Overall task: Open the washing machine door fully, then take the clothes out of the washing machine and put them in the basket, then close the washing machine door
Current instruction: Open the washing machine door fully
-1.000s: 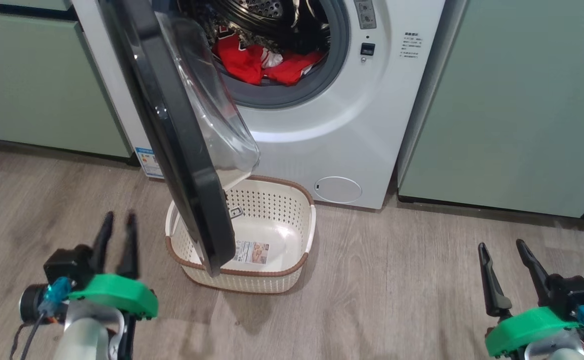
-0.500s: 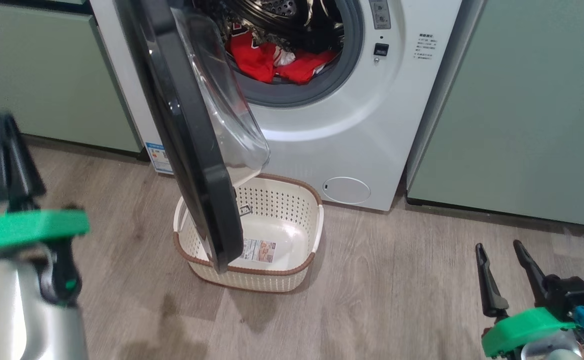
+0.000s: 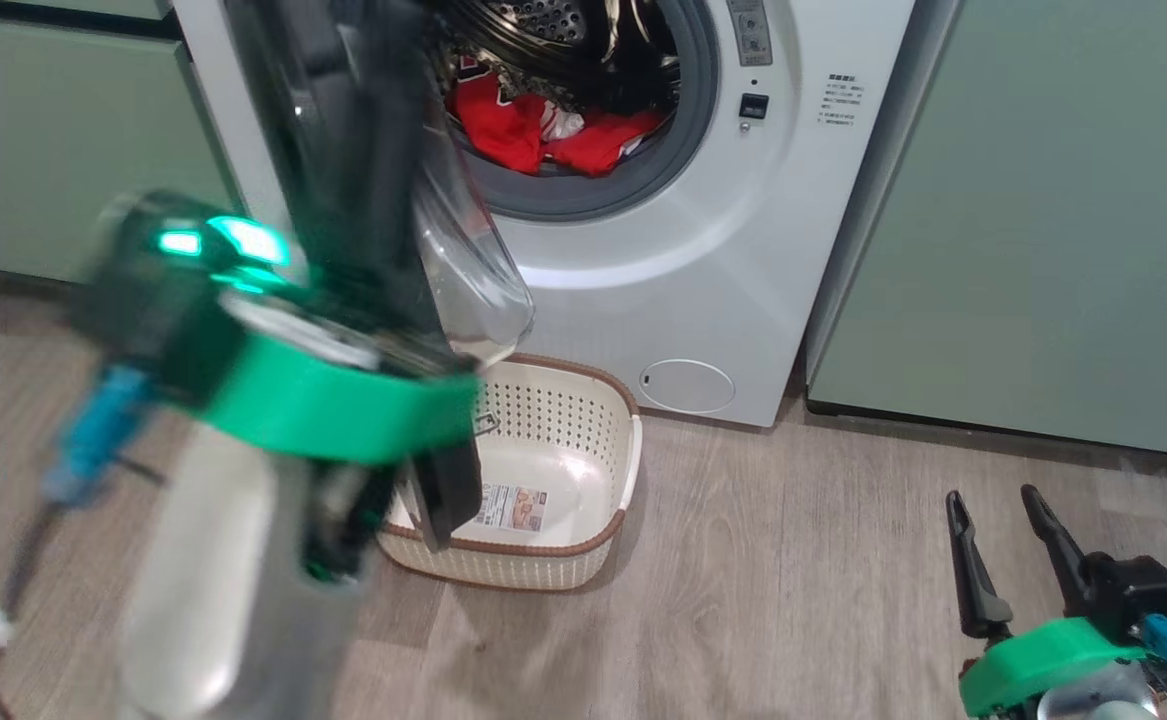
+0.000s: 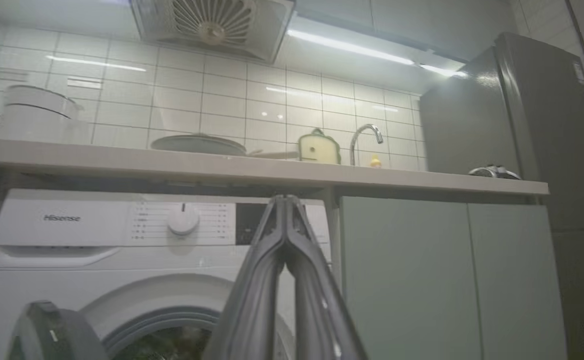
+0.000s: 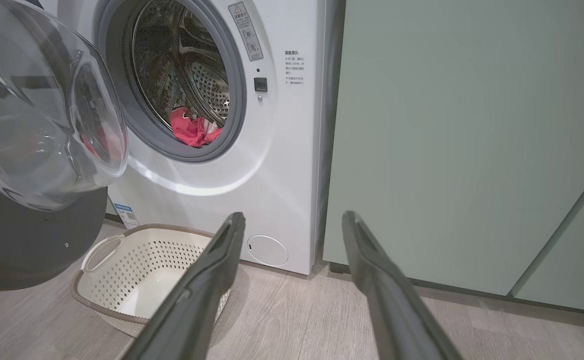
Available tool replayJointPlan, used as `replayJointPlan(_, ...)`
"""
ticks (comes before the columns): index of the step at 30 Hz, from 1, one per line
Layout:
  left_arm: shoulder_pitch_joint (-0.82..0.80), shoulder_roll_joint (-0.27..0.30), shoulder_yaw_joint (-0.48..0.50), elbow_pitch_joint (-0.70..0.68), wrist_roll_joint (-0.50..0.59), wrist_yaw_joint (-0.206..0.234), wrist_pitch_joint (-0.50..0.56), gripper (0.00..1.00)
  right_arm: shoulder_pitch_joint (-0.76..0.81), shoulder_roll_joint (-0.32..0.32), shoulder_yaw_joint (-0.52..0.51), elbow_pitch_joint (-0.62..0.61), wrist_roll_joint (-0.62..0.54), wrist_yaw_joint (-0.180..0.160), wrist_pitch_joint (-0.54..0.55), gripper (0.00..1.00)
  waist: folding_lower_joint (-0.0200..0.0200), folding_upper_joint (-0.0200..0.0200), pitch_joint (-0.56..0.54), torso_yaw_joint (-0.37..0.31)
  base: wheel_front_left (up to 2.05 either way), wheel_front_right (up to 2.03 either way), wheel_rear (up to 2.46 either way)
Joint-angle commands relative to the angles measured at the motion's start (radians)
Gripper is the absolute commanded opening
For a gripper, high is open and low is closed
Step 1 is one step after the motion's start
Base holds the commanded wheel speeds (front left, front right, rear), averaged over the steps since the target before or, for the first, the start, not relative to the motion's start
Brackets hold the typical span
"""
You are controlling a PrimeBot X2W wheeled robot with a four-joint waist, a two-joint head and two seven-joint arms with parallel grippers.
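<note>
Door only partly open, left arm lifted beside it

White, smooth washing machine [image 3: 643, 250] is shown with its glossy black-rimmed washing machine door [image 5: 46, 115] of bulging clear glass partly swung. The perforated basket [image 3: 553, 410] lies empty below, and soft red clothes [image 3: 513, 125] are left in the steel drum [image 5: 191, 75]. The left gripper [image 4: 285, 202] has been raised and pinched together on nothing, probably to push the door wider. The right gripper [image 3: 990, 497] is spread, empty.

The white front-loading washing machine [image 3: 643, 300] has a grey rubber gasket [image 3: 583, 205] around bright red clothes with white patches [image 3: 513, 130]. Its large round door [image 5: 21, 250] pairs a glossy black rim with a clear glass bowl. The cream-white plastic basket [image 3: 553, 410] is dotted with rows of perforations under a brown woven-look rim. The flat-fronted cabinets [image 3: 1023, 200] are plain pale green, and the plank floor [image 3: 793, 580] shows grey-brown wood grain.
</note>
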Motion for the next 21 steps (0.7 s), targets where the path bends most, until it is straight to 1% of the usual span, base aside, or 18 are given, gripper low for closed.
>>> replayJointPlan(1, -0.027, 0.014, 0.000, -0.035, 0.010, 0.003, 0.017, 0.00, -0.017, -0.014, 0.023, -0.026, 0.005, -0.001, -0.011, 1.00, 0.0000, 0.0000, -0.001, -0.003, 0.00, 0.00, 0.00)
replayJointPlan(7, 0.073, 0.014, -0.203, -0.022, 0.027, -0.020, 0.081, 0.00, -0.012, -0.016, 0.019, -0.028, 0.007, -0.001, -0.011, 1.00, 0.0000, 0.0000, -0.004, -0.012, 0.00, 0.00, 0.00)
replayJointPlan(11, 0.158, 0.027, -0.291, 0.042, 0.026, -0.032, 0.096, 0.00, -0.009, -0.017, 0.017, -0.029, 0.007, -0.001, -0.011, 1.00, 0.0000, 0.0000, -0.005, -0.015, 0.00, 0.00, 0.00)
replayJointPlan(16, 0.224, 0.048, -0.334, 0.164, 0.046, -0.031, 0.074, 0.00, -0.009, -0.021, 0.012, -0.030, 0.008, -0.001, -0.011, 1.00, 0.0000, 0.0000, -0.003, -0.012, 0.00, 0.00, 0.00)
replayJointPlan(19, 0.240, 0.046, -0.326, 0.259, 0.031, -0.025, 0.037, 0.00, -0.010, -0.023, 0.012, -0.030, 0.008, -0.001, -0.011, 1.00, 0.0000, 0.0000, -0.001, -0.009, 0.00, 0.00, 0.00)
replayJointPlan(21, 0.230, 0.060, -0.315, 0.325, 0.060, -0.007, 0.003, 0.00, -0.012, -0.024, 0.014, -0.030, 0.008, -0.001, -0.011, 1.00, 0.0000, 0.0000, -0.001, -0.008, 0.00, 0.00, 0.00)
